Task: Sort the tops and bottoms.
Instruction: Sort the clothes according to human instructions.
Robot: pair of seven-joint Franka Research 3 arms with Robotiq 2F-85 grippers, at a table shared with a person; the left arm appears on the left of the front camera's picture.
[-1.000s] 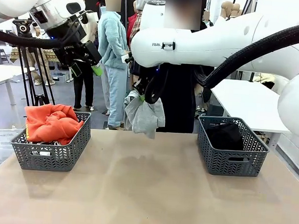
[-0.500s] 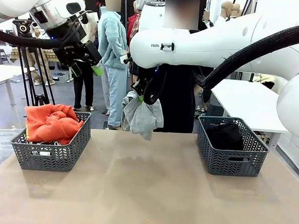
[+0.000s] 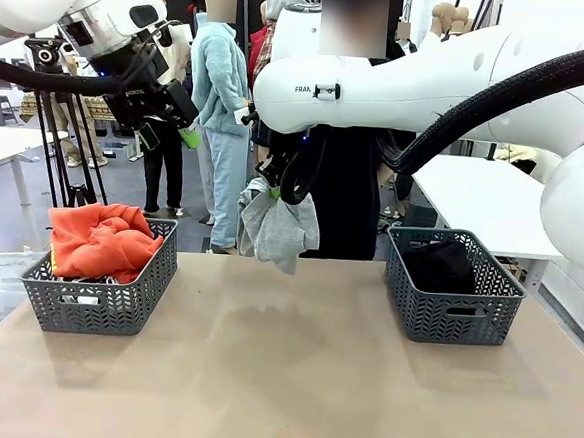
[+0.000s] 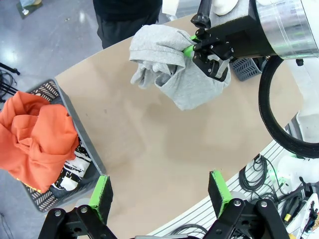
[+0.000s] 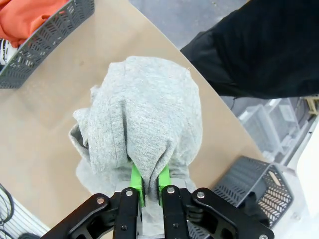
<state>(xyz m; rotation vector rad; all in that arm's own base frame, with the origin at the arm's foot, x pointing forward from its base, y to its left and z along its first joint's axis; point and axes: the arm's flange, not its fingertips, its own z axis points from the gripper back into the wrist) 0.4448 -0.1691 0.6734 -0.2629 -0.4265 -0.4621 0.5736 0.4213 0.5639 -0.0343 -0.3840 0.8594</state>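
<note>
A light grey top (image 3: 276,228) hangs bunched above the far middle of the table, with my right gripper (image 3: 274,190) shut on its upper fold. In the right wrist view the green pads (image 5: 135,178) pinch the grey top (image 5: 144,114). In the left wrist view the same top (image 4: 164,64) dangles from the right gripper (image 4: 192,50). My left gripper (image 3: 188,132) is held high above the left basket (image 3: 100,306), open and holding nothing (image 4: 159,191). An orange top (image 3: 100,238) fills that basket over a white printed top (image 4: 75,169). Black bottoms (image 3: 439,264) lie in the right basket (image 3: 451,315).
A person in black (image 3: 348,203) stands at the far edge behind the hanging top. The brown tabletop (image 3: 281,379) is bare between the two baskets. A white table (image 3: 484,197) stands behind the right basket.
My right gripper has drifted slightly to the left with the grey top. The left arm has not moved.
</note>
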